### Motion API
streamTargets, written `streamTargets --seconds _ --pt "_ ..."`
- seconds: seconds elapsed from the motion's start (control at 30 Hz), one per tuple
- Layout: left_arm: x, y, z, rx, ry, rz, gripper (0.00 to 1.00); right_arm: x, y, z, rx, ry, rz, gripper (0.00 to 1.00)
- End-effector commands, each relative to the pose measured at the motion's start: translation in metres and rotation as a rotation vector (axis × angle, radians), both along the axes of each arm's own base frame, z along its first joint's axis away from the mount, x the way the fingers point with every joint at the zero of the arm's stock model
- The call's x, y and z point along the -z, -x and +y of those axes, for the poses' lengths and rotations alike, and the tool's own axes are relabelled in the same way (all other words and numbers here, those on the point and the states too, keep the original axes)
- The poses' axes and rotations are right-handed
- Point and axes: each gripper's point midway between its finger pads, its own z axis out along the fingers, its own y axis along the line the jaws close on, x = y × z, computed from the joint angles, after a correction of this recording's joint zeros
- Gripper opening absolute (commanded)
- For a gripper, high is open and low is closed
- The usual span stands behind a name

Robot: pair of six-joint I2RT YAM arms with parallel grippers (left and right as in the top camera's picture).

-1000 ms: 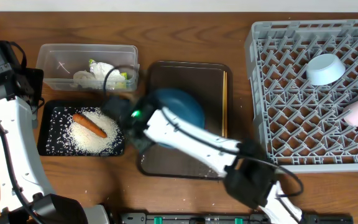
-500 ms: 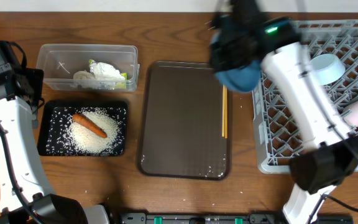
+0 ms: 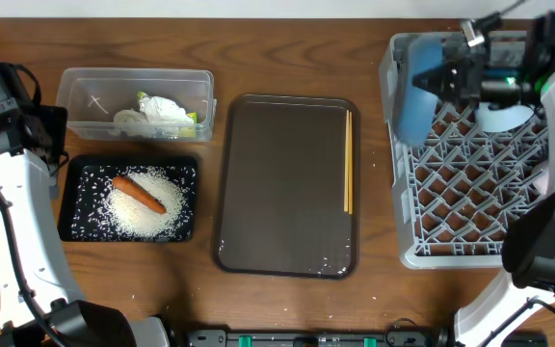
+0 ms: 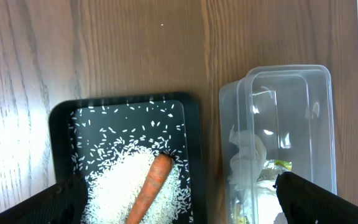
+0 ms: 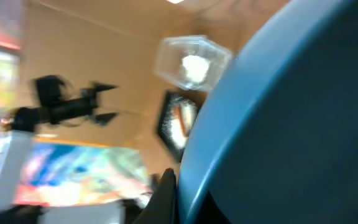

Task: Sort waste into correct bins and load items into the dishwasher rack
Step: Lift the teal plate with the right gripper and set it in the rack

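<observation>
My right gripper [image 3: 448, 79] is shut on the rim of the large dark-blue bowl [image 3: 413, 92] and holds it on edge over the left part of the grey dishwasher rack [image 3: 470, 246]. The bowl fills about the right half of the blurred right wrist view [image 5: 291, 124]. The small light-blue bowl [image 3: 505, 115] sits in the rack, partly behind the arm. The light-pink cup is hidden. The chopsticks [image 3: 347, 159] lie on the brown tray [image 3: 282, 183]. The carrot [image 3: 140, 193] and rice [image 3: 152, 217] lie in the black tray [image 3: 77, 207]. The wrapper [image 3: 162, 108] and packet [image 3: 193, 119] are in the clear tub [image 3: 90, 92]. My left gripper [image 4: 179, 205] is open to the left of the black tray.
A few loose rice grains [image 3: 152, 304] lie on the wood table in front of the black tray. My left arm [image 3: 13, 193] stands along the left edge. In the left wrist view the clear tub [image 4: 291, 99] sits right of the black tray [image 4: 61, 137].
My right arm lifted the dark-blue bowl off the brown tray and carried it right to above the rack, tipping it on edge. The left arm has not moved.
</observation>
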Motion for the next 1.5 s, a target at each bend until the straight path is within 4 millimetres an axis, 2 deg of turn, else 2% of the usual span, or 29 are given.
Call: streamTargets --seconds 0.0,0.17,0.43,0.67,0.8,1.07,1.23,1.4,1.47 --pt "0.002 0.001 0.002 -0.002 -0.002 0.012 0.99 -0.023 0.012 0.003 -0.024 -0.184 -0.112 0.01" --pt "0.002 0.001 0.002 -0.002 -0.002 0.012 0.99 -0.026 0.03 -0.005 -0.001 -0.211 -0.128 0.01" --pt "0.002 0.001 0.002 -0.002 -0.002 0.012 0.99 -0.018 0.03 -0.031 0.058 -0.17 -0.074 0.01" --pt "0.002 0.001 0.002 -0.002 -0.002 0.012 0.99 0.0 0.035 -0.051 0.091 -0.087 0.013 0.01" --pt "0.002 0.001 0.002 -0.002 -0.002 0.012 0.99 0.011 0.041 -0.052 0.078 -0.036 0.063 0.01" --pt "0.002 0.001 0.002 -0.002 -0.002 0.012 0.99 0.032 0.054 -0.05 0.085 -0.066 0.154 0.01" --pt "0.002 0.001 0.002 -0.002 -0.002 0.012 0.99 0.038 0.056 -0.06 0.113 -0.074 0.161 0.02" --pt "0.002 0.001 0.002 -0.002 -0.002 0.012 0.99 0.036 0.057 -0.084 0.178 -0.063 0.15 0.17" --pt "0.002 0.001 0.002 -0.002 -0.002 0.012 0.99 0.036 0.059 -0.095 0.2 -0.043 0.147 0.32"
